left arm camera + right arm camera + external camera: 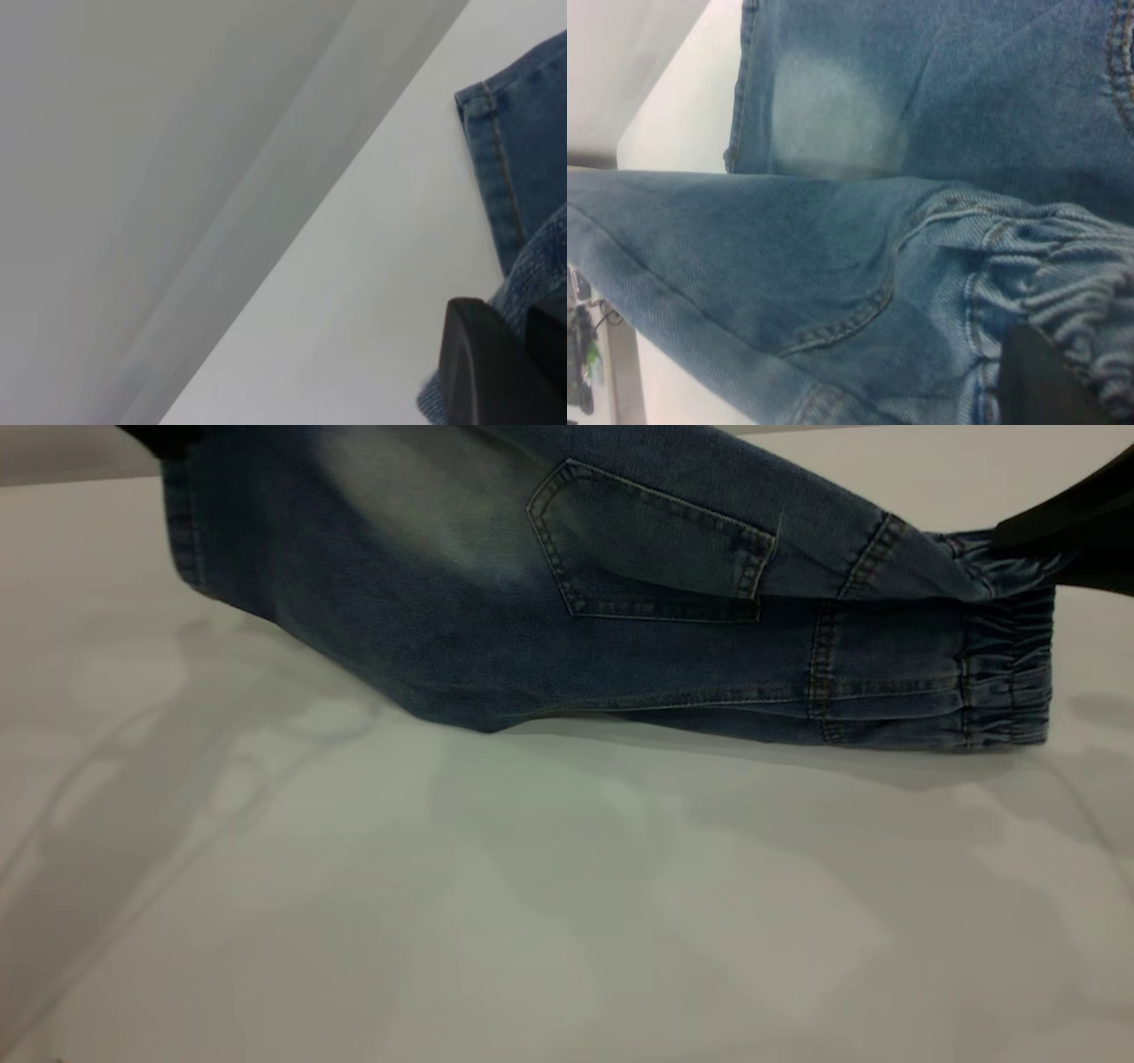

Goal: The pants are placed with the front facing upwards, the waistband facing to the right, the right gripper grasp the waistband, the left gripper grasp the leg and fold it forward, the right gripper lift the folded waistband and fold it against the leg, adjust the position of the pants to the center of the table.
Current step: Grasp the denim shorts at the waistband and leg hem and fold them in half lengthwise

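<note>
Nearest me I see bare white worktop (532, 921), shadows only. Past it the pants (496, 629) lie spread across the far half, back pocket (651, 549) facing me, lower edge resting on the worktop, upper layer raised off it at both ends. The waistband (1005, 677) is at the right end, gathered elastic, its lower part on the surface. My right claw (1028, 553) comes in dark from the right edge and is clamped on the waistband's upper layer; the wrist view shows a finger (1041, 381) pressed into the ruched denim. My left claw (164, 441) is at the far top left, closed on the leg hem; the wrist view shows denim pinched beside its finger (483, 372).
</note>
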Controlling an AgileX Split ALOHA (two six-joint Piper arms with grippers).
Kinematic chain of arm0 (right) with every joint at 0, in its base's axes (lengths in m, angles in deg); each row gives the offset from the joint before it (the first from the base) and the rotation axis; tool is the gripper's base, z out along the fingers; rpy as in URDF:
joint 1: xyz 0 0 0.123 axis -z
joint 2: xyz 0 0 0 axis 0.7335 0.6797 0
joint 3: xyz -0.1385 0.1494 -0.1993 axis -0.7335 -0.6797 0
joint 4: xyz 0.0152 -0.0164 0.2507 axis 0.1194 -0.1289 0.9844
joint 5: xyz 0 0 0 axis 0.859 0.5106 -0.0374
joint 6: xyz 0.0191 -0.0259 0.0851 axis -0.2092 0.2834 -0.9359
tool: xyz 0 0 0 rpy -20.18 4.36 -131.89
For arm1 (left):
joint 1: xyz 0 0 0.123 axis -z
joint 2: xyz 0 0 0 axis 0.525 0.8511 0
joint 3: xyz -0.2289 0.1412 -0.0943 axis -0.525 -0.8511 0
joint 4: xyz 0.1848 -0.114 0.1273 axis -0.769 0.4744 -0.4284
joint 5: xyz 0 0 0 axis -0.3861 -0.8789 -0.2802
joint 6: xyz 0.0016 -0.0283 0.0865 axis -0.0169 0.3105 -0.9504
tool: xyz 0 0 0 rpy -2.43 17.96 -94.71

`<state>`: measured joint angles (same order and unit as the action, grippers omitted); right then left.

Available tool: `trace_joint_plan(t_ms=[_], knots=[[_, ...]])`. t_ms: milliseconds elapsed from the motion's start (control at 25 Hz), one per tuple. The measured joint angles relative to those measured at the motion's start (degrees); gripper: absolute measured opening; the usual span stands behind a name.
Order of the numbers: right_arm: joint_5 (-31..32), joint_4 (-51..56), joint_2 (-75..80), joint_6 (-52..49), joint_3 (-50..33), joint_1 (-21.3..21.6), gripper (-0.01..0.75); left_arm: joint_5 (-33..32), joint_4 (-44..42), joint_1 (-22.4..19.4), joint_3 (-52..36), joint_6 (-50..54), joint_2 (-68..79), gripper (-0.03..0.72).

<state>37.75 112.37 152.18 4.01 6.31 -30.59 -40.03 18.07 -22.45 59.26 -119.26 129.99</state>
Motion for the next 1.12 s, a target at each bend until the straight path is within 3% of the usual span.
trace_joint_plan(t_ms=[680, 1120], knots=[[-6.5, -0.1, 0.0, 0.0, 0.0, 0.0, 0.037, 0.9, -5.4, 0.1, 14.8, 0.1, 17.5, 0.057], [-8.0, -0.1, 0.0, 0.0, 0.0, 0.0, 0.037, 2.2, -7.9, 0.3, 19.2, 0.0, 22.9, 0.057]])
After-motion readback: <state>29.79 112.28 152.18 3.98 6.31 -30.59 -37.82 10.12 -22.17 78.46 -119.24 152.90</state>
